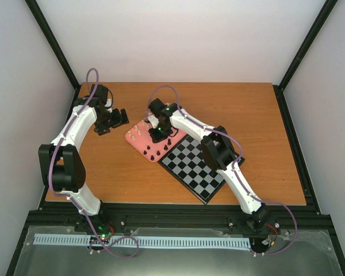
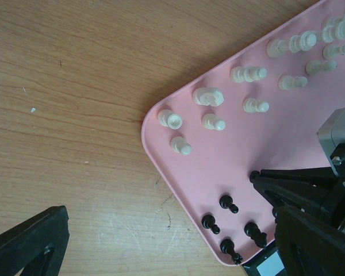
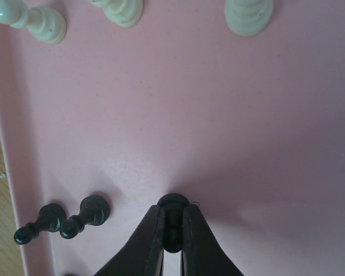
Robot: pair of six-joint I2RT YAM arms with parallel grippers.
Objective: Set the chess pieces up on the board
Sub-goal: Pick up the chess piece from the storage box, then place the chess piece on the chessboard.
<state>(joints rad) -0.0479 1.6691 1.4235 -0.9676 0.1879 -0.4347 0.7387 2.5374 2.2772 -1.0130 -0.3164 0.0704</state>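
Right gripper [image 3: 172,215] clenched on black piece [image 3: 173,202] inside pink tray [image 3: 178,115]; other chess pieces [image 2: 210,96] stand there too. Left gripper [image 1: 122,118] released, over table [image 1: 115,167] off tray's 10 o'clock edge. Board [image 1: 202,168] just beside tray, 4 o'clock.

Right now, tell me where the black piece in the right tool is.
Right wrist view, bottom centre: the black piece is pinched in the right tool over the pink tray, two black pawns to its left by the tray's edge.

Each arm [image 1: 80,123] has white links, black joints and a looping purple cable [image 1: 92,70]; the left end effector [image 1: 122,117] and right end effector [image 1: 158,136] are black.
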